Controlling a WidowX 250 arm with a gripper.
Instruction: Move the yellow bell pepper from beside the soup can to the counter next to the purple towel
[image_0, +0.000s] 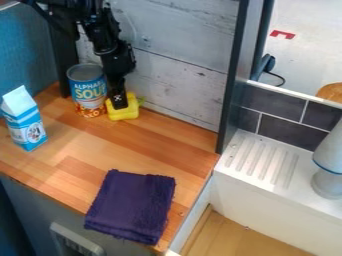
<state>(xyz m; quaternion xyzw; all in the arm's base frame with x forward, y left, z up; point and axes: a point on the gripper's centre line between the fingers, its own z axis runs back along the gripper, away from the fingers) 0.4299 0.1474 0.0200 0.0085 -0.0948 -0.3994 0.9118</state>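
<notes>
Black gripper (119, 106): against a yellow item (125, 113) with green tip, by the tabletop's back edge; open, closed or gripping, could not be told. Soup can (87, 92): stood just left of it. Blue-white carton (25, 125): upright, near the left edge. Folded purple cloth (132, 206): lay at the front right corner.

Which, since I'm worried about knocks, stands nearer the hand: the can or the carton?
The soup can, the round one with the blue label, right beside the hand; the gable-topped carton stands farther off.
</notes>
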